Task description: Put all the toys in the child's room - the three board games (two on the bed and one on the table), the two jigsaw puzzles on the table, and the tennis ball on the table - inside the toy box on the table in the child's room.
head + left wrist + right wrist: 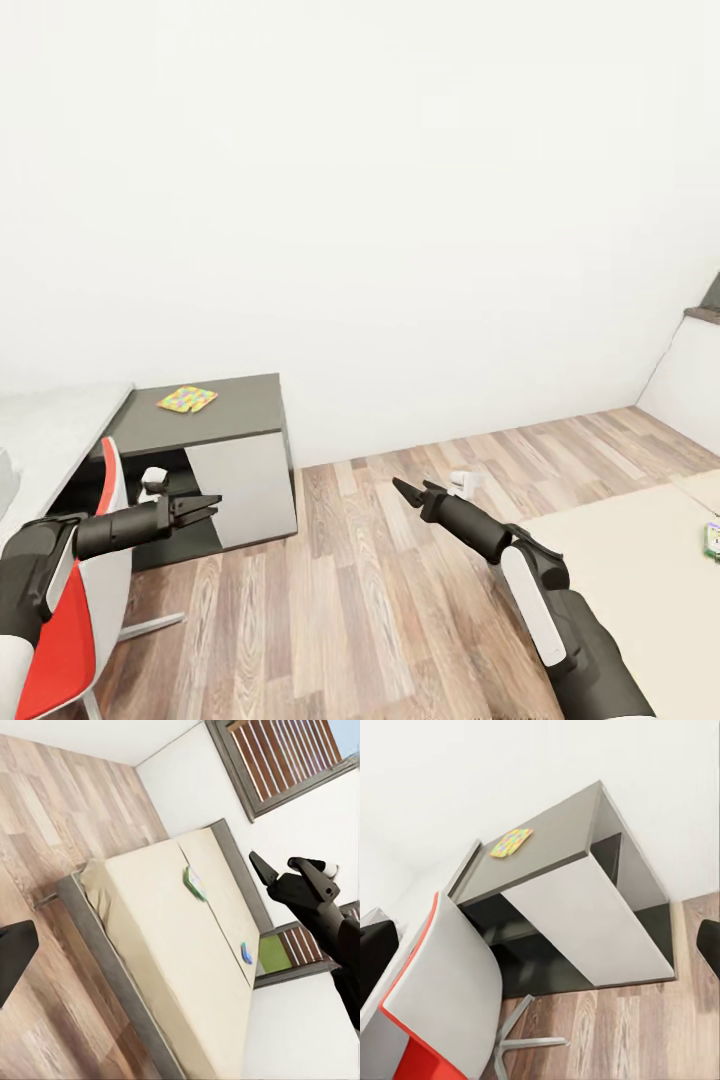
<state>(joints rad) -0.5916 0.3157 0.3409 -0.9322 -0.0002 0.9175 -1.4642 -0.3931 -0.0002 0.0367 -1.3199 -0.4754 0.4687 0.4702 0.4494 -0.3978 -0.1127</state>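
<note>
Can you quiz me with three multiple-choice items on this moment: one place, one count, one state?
1. Where does the multicoloured flat piece lie?
A. on the dark cabinet top
B. on the wood floor
C. on the chair seat

2. How many small flat items lie on the bed?
A. none
B. two
C. four

3. How are the left pincer and right pincer?
A. both gripping toys
B. left gripping the chair
C. both open and empty

Answers: 1 A, the head and right wrist views show it flat on the cabinet top. 2 B, the left wrist view shows two on the mattress. 3 C, the head view shows spread fingers with nothing between them.
</note>
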